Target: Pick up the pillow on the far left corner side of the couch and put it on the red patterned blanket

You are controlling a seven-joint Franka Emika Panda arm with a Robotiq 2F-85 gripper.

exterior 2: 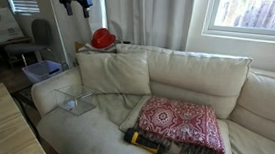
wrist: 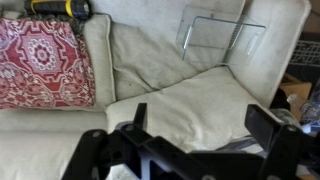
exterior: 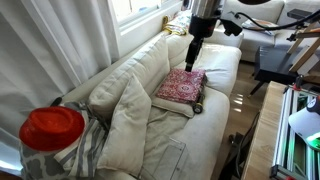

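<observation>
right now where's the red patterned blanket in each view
In an exterior view: red patterned blanket right of centre, on the seat.
In an exterior view: blanket lower right, on the seat.
Wrist view: blanket at the left edge, upper half.
Shared landmark: the cream couch seat beneath it.

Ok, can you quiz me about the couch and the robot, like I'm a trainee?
1. True or false: the pillow already lies on the red patterned blanket.
2. The yellow-and-black tool lies: A) beside the blanket B) on the pillow C) on the floor.
3. Fill in: the gripper is ____, holding nothing.
Key: 1 false; 2 A; 3 open.
</observation>
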